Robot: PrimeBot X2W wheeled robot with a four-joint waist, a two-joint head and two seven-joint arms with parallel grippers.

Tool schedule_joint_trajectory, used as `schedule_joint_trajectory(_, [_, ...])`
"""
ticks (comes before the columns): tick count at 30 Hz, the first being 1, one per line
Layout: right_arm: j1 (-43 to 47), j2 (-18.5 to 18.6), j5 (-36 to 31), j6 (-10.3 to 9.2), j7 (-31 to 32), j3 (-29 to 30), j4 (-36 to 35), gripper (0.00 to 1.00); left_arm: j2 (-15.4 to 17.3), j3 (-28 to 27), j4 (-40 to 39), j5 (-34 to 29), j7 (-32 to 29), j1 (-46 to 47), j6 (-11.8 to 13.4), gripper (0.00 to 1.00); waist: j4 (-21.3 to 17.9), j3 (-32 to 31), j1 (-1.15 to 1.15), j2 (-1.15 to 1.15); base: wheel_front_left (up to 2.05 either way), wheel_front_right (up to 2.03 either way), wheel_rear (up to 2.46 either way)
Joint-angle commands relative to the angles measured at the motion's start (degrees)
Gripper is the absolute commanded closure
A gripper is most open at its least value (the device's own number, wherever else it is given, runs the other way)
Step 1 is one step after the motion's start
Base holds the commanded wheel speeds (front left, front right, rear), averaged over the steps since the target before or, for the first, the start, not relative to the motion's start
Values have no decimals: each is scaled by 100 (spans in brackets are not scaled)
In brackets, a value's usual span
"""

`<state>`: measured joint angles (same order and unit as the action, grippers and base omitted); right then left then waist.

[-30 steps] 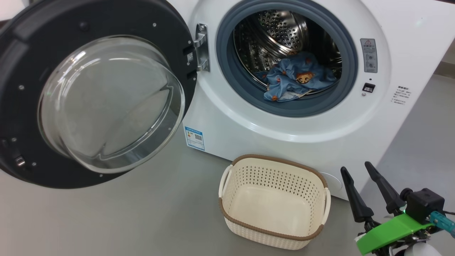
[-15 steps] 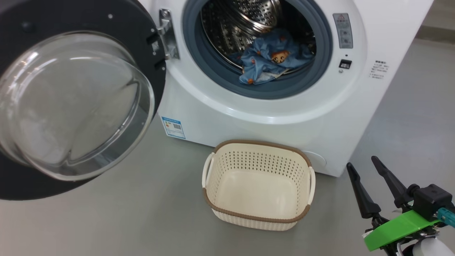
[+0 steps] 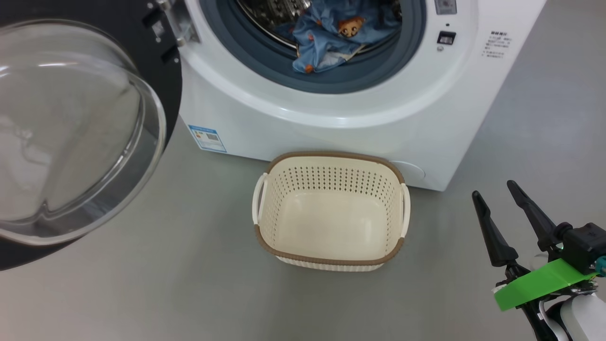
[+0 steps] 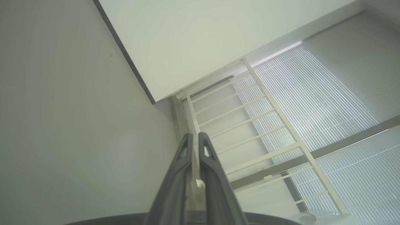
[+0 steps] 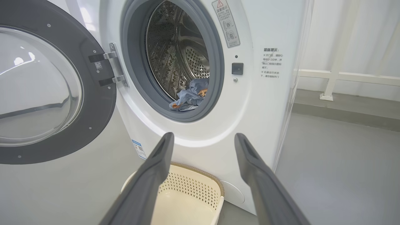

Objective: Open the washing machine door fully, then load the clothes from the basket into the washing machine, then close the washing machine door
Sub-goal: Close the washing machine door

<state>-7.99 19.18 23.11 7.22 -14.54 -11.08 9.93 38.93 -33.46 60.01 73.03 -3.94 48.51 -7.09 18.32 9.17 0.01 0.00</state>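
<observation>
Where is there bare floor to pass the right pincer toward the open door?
Bare floor lies between the washing machine door and the basket, and again between the basket and the right pincer. It is tight where the basket stands close to the front of the washing machine.

The right hand [image 5: 203, 135], spread wide, points at the washing machine [image 5: 259, 103], whose drum [image 5: 168, 47] holds the clothes [image 5: 191, 96].
</observation>
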Motion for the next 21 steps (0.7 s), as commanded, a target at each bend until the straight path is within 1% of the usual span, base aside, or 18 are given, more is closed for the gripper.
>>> schedule_joint_trajectory(1, [-163, 132, -63, 26, -46, -86, -142, 0, 450, -37, -34, 12, 8, 119, -36, 100, -106, 181, -1, 0, 0, 0, 0])
schedule_joint_trajectory(7, [-236, 167, -75, 26, -46, -100, -135, 0, 512, -27, 243, 35, 76, 244, -38, 100, -148, 288, -1, 0, 0, 0, 0])
schedule_joint_trajectory(10, [-274, 201, -69, 26, -46, -119, -124, 0, 550, -2, 373, 43, 5, 292, -38, 100, -165, 337, -1, 0, 0, 0, 0])
schedule_joint_trajectory(14, [-288, 207, -84, 26, -46, -128, -110, 0, 615, 119, 564, -16, -219, 318, -38, 100, -179, 362, -1, 0, 0, 0, 0])
schedule_joint_trajectory(21, [-266, 187, -87, 26, -46, -113, -86, 0, 677, 433, 803, -182, -840, 336, -32, 100, -164, 308, -1, 0, 0, 0, 0])
